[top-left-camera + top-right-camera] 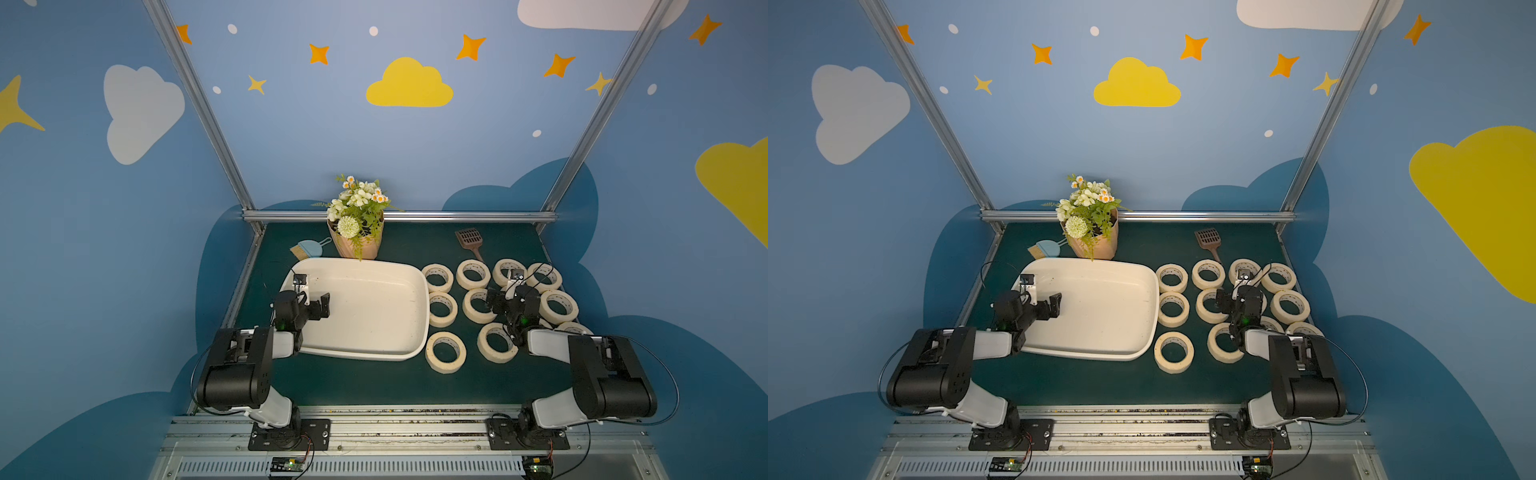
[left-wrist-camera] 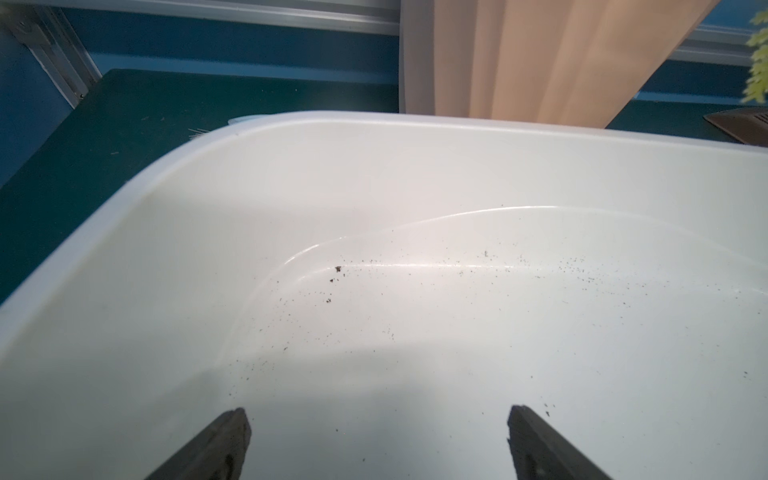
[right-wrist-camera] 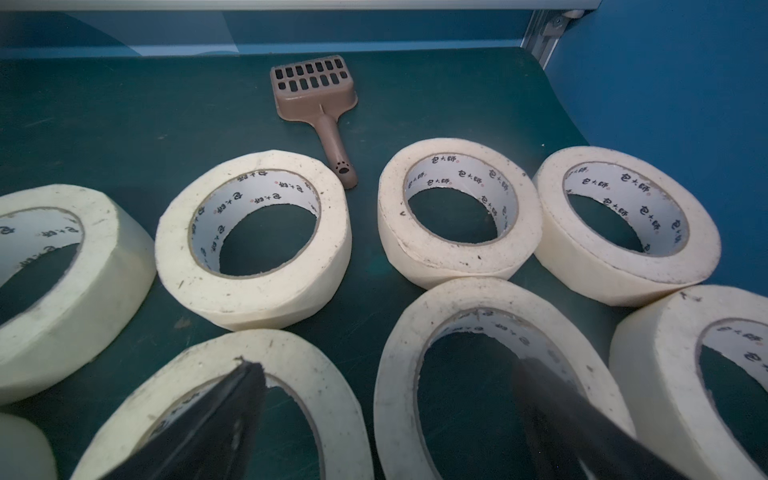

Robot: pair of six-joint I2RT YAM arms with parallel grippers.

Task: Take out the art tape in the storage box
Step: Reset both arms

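Over storage box [image 2: 124,232]: left jaws wide, empty.

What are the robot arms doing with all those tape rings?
The two arms are emptying art tape out of the storage box, and it looks done: no rolls remain inside, only dark specks. The art tape rolls lie flat in rows on the green table beside the box. The left gripper hangs open over the box, holding nothing. The right gripper is open above the rolls, also holding nothing. A flower pot stands behind the box.
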